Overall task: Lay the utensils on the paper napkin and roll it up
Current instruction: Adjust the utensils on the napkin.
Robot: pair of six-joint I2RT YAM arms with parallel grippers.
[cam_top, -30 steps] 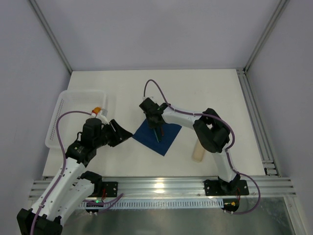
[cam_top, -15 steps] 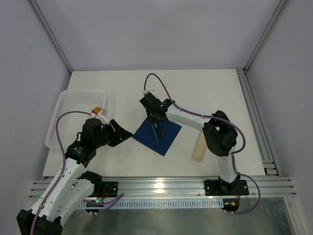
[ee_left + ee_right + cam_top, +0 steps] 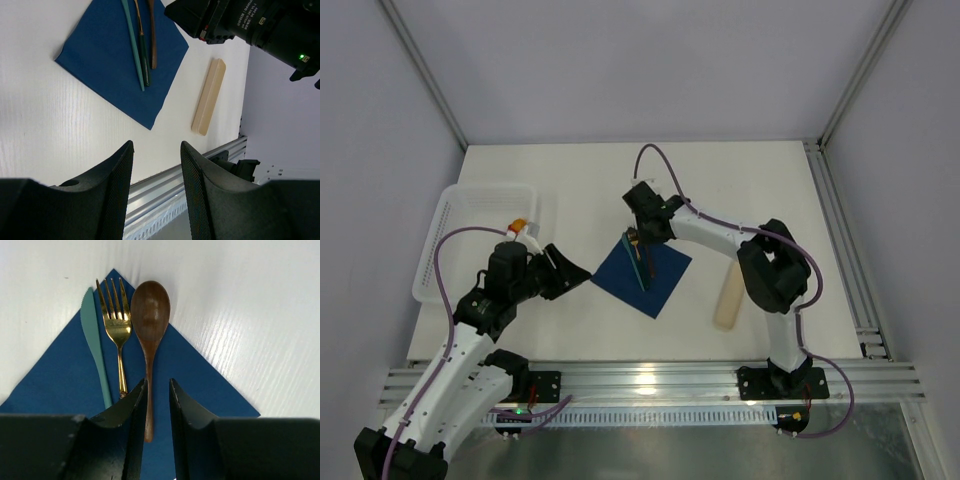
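The navy paper napkin (image 3: 665, 275) lies flat as a diamond near the middle of the table (image 3: 740, 190). The utensils (image 3: 640, 264) sit on it, side by side along its diagonal. From left to right they are the teal knife (image 3: 92, 340), the gold fork (image 3: 114, 320) and the brown wooden spoon (image 3: 150, 315). Their heads reach the napkin's 12 o'clock corner, and the spoon's bowl pokes just past the edge. I judge they are bunched and parallel like this so the sheet can wrap round them as one bundle. That makes placing look finished, with rolling not yet begun.

My right claw (image 3: 157, 383) hangs over the handles, its jaws only a narrow slit apart. I can see the spoon's handle through that slit, lying on the paper below. I grip nothing and appear clear of the cutlery.

My left claw (image 3: 156, 147) waits at the napkin's 9 o'clock, roughly half open and empty, probably ready to take a corner.

A pale beige bar (image 3: 728, 300) lies at 4 o'clock of the napkin, and a white basket (image 3: 450, 215) at 9 o'clock, well apart.
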